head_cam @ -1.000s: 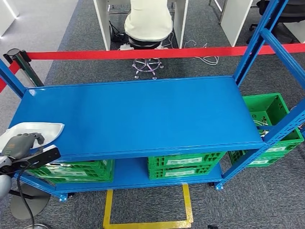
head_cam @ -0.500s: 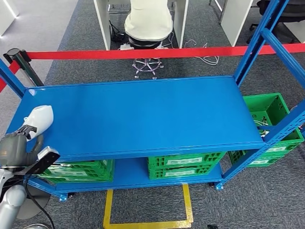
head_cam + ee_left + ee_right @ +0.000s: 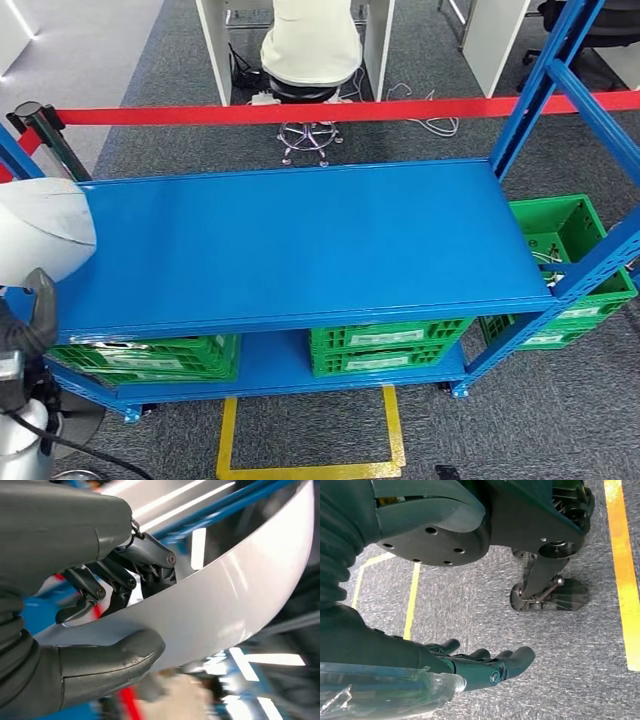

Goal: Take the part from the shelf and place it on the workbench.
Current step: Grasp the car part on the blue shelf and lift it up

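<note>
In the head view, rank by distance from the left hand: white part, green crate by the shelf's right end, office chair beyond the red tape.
1. White part: held by the left hand.
2. Office chair: beyond the tape, centre.
3. Green crate: far right.

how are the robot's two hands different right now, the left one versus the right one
The left hand grips the white part, thumb under it and dark fingers over its edge; the right hand holds nothing, its fingers stretched out. The left hand is raised by the end of the blue shelf; the right hand hangs low over grey carpet with yellow floor lines. Both have dark fingers and a grey ribbed wrist cover.
</note>
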Robot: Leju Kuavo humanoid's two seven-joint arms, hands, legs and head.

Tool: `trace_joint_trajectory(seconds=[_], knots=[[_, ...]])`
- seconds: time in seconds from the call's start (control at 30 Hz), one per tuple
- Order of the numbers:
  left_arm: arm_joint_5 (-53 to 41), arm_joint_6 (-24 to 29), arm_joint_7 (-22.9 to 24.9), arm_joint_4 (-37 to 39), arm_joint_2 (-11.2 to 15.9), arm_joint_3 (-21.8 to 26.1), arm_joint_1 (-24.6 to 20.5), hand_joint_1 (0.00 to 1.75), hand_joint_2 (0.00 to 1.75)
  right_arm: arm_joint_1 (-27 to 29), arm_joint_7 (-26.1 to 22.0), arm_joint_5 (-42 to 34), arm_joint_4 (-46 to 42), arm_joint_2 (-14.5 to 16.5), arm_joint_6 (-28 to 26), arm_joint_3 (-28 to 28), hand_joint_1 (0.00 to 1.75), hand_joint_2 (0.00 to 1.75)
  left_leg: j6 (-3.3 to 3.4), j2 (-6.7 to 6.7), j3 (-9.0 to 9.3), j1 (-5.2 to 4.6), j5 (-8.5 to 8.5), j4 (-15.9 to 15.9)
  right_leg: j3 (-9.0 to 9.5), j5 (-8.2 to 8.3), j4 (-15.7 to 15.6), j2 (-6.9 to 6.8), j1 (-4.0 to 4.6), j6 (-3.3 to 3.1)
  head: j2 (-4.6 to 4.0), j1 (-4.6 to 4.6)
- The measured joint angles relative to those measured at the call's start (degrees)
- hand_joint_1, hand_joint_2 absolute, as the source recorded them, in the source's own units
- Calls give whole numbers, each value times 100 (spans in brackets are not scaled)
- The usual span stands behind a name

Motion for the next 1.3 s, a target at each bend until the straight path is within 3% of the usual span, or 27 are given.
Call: trace_joint_trajectory(seconds=[0.27,0.77,0.9,1.0,1.07,1.1,1.2,1.23,1.27,1.3], knots=[[201,-158,-357,-1035,-42,-96,547,175,175,51,-86,-133,0,0,-27,-85,0,175,7,-1,-1,1,-7,0,-2,-7,-1,-5,1,0,1,-1],[-121,-3,-276,-1086,-132,-99,671,175,175,59,-154,-251,0,0,-76,-204,0,175,5,-1,-1,0,-3,0,1,-2,-1,-5,0,1,0,-1],[-252,269,-276,-1086,-192,-31,728,175,175,62,-209,-314,0,0,-167,-246,0,175,19,-1,-6,-2,-11,10,3,3,-13,-4,-10,11,0,-1],[-263,497,-292,-1079,-264,113,803,175,175,69,-181,-391,-1,-2,-271,-297,0,175,120,4,17,2,48,-69,22,54,-92,-3,-32,82,0,-6],[-211,614,-338,-1070,-331,235,850,175,175,69,-107,-430,-2,-9,-361,-344,0,175,164,23,84,44,165,-258,-34,-48,2,-8,-12,128,1,8],[-174,652,-360,-1064,-367,290,871,175,175,73,-67,-450,-3,-13,-397,-369,0,175,168,34,107,74,209,-330,-126,-189,207,-12,-11,150,1,19],[-100,689,-385,-1022,-454,419,939,175,175,103,-3,-487,-3,-27,-440,-432,0,175,148,48,91,112,240,-353,-527,-675,1200,-23,-78,251,0,35],[-92,689,-389,-1003,-477,449,958,175,175,114,3,-493,-4,-32,-445,-444,0,175,122,49,87,133,245,-351,-559,-695,1325,-27,-112,292,0,33],[-90,689,-390,-986,-497,473,969,175,175,121,8,-499,-4,-37,-449,-454,0,175,84,47,83,162,250,-344,-480,-606,1221,-32,-147,339,0,33],[-88,689,-391,-971,-515,494,975,175,175,121,14,-508,-4,-42,-454,-466,0,175,34,43,77,199,246,-322,-288,-433,895,-39,-190,395,0,34]])
